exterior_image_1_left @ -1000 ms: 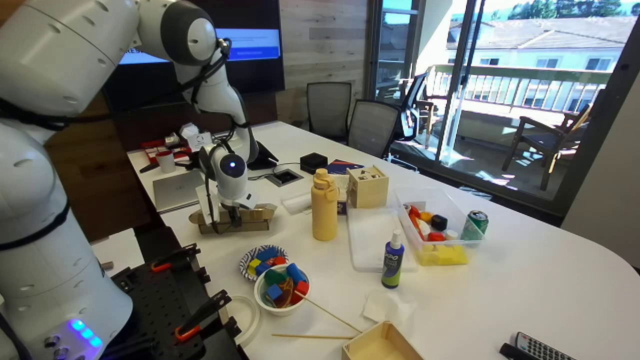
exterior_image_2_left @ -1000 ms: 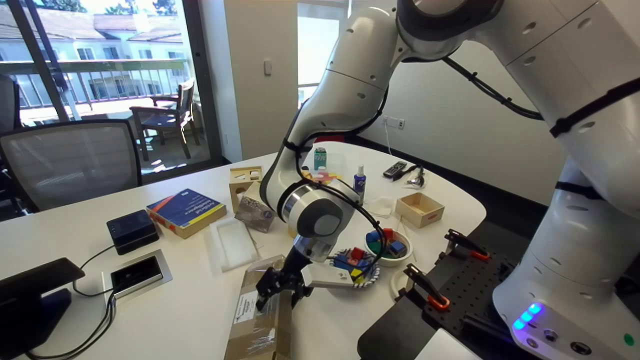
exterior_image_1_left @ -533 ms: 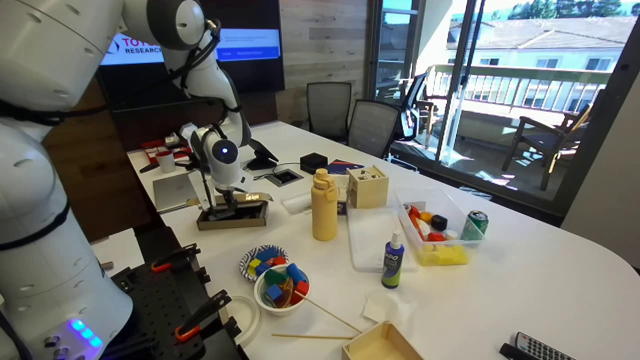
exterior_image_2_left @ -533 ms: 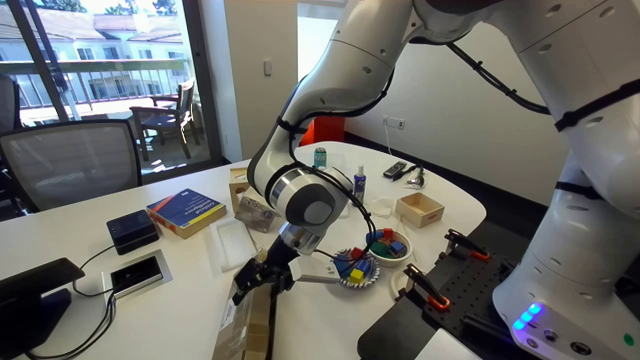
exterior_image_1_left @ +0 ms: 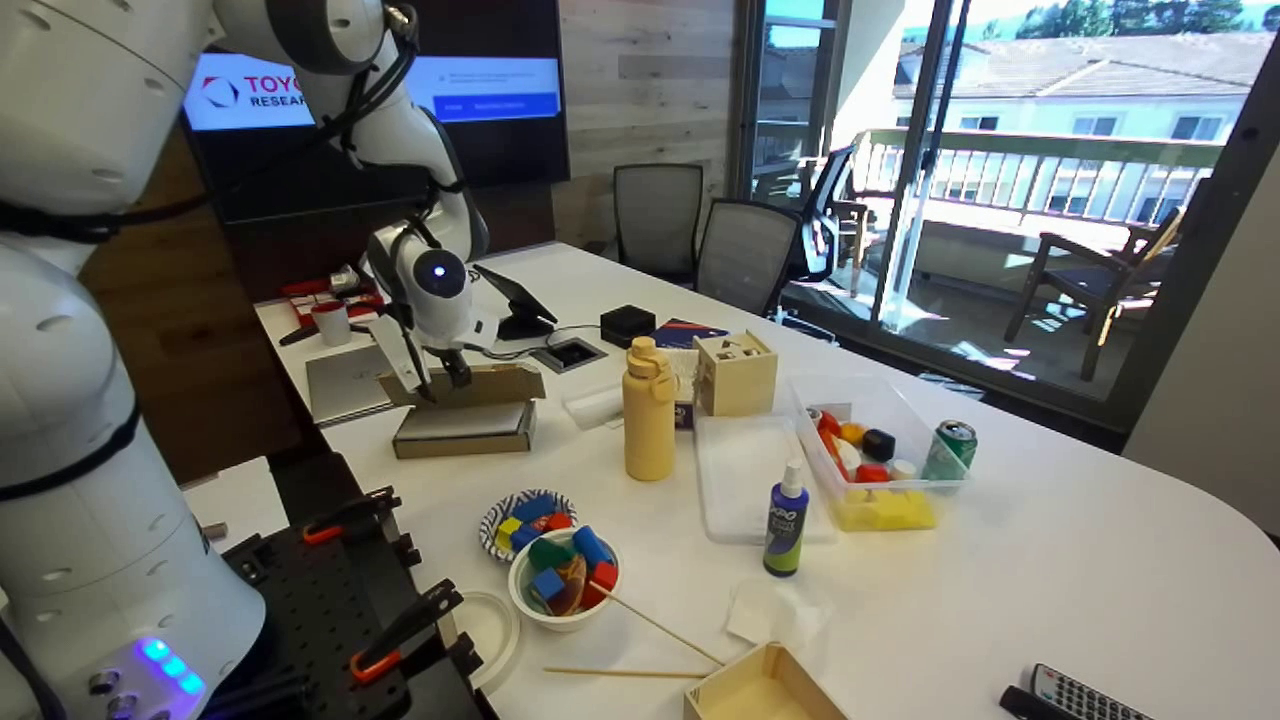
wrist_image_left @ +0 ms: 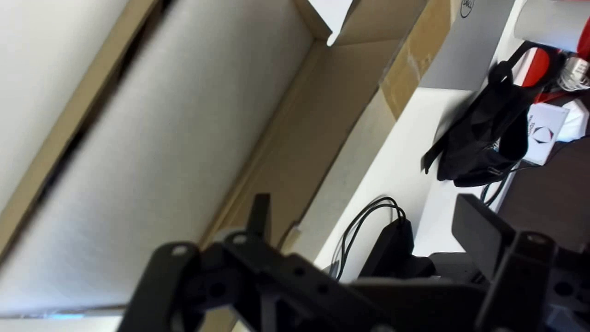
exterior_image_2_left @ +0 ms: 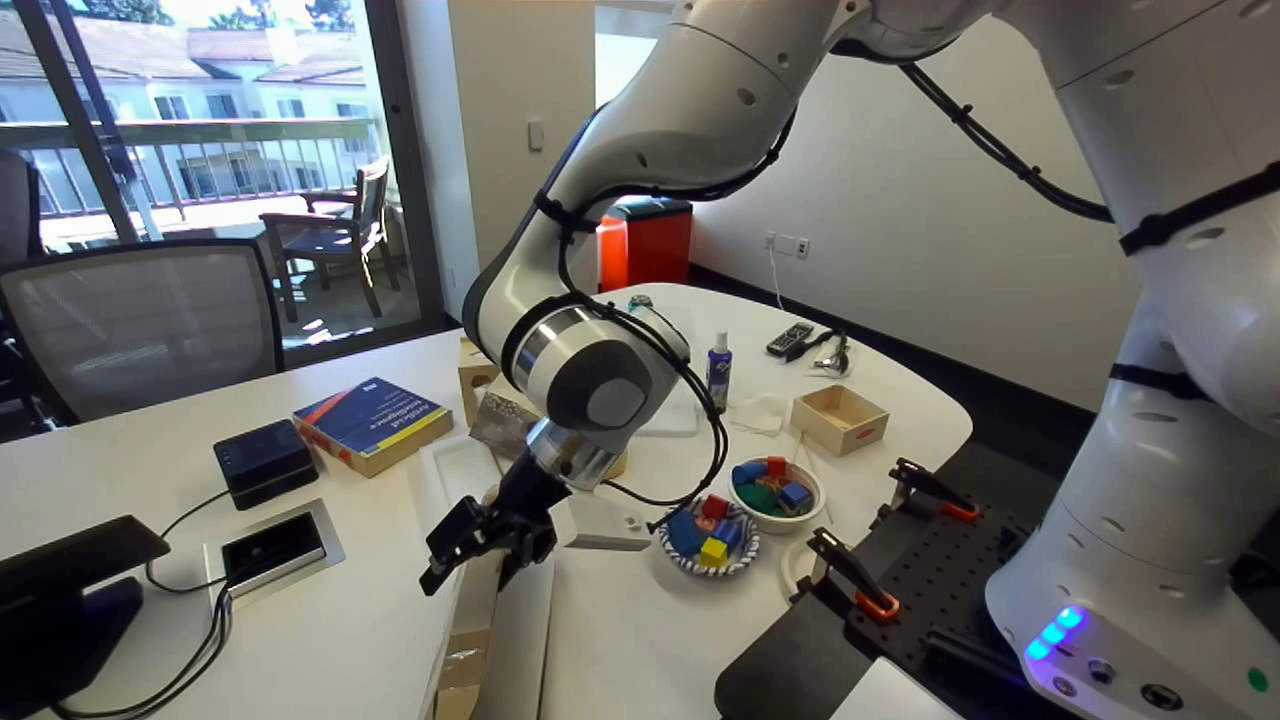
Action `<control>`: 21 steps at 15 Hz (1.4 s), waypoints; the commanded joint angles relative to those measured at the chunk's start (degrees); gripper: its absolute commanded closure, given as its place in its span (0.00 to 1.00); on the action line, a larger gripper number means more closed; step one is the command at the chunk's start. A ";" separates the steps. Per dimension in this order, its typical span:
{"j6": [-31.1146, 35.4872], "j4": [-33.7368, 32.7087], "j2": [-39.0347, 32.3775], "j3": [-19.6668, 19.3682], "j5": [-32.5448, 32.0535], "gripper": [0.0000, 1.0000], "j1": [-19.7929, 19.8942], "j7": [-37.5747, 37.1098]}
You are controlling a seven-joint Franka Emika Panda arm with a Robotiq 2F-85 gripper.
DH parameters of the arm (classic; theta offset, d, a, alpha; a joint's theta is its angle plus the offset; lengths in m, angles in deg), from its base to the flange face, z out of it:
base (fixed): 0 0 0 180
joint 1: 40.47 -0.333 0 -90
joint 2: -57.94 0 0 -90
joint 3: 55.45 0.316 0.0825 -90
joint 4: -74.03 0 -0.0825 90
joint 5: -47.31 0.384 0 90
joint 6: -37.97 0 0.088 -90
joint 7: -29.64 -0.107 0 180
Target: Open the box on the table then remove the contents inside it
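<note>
The tan cardboard box (exterior_image_1_left: pixel 468 444) lies on the white table (exterior_image_1_left: pixel 900 610) with its flap lid (exterior_image_1_left: pixel 500 384) raised. A flat grey-white slab (wrist_image_left: pixel 175 138), the contents, fills the inside. My gripper (exterior_image_1_left: pixel 443 382) hangs at lid height, jaws wide apart, gripping nothing. In the wrist view the gripper (wrist_image_left: pixel 364 207) has one finger (wrist_image_left: pixel 259 214) across the lid's inner face and the opposite finger (wrist_image_left: pixel 479 230) out past the lid's edge. Whether either touches the cardboard I cannot tell. In an exterior view the gripper (exterior_image_2_left: pixel 478 572) covers part of the lid.
A yellow bottle (exterior_image_1_left: pixel 649 425) stands beside the box. Nearby are a patterned bowl (exterior_image_2_left: pixel 708 562) of blocks and a white bowl (exterior_image_1_left: pixel 562 615). A laptop (exterior_image_1_left: pixel 345 383) lies on the box's far side. A black stand (exterior_image_2_left: pixel 75 600) and cables are close to the lid.
My gripper has risen and drawn back toward the lid's side. The flap, nearly down a second ago, now stands raised, and the grey slab inside has come into sight.
</note>
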 commanded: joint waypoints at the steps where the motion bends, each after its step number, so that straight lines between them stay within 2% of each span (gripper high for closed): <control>1: 2.18 -1.14 1.53 0.25 -0.51 0.00 -1.05 -0.03; 6: 6.62 -6.95 -1.49 -0.66 -3.00 0.00 -3.27 -0.70; 8: 10.17 -10.40 -3.38 -0.46 -6.52 0.00 -4.50 -2.05; 10: 13.86 -13.99 -6.50 -0.10 -11.90 0.00 -5.78 -4.16; 14: 18.95 -17.67 -13.78 -0.05 -29.94 0.00 -9.90 -15.85; 15: 18.88 -17.17 -15.01 -1.40 -34.98 0.00 -11.88 -20.17; 17: 16.21 -15.62 -16.41 -7.03 -45.04 0.00 -17.19 -30.86; 21: 5.52 -17.09 -16.08 -24.81 -60.88 0.00 -31.70 -51.66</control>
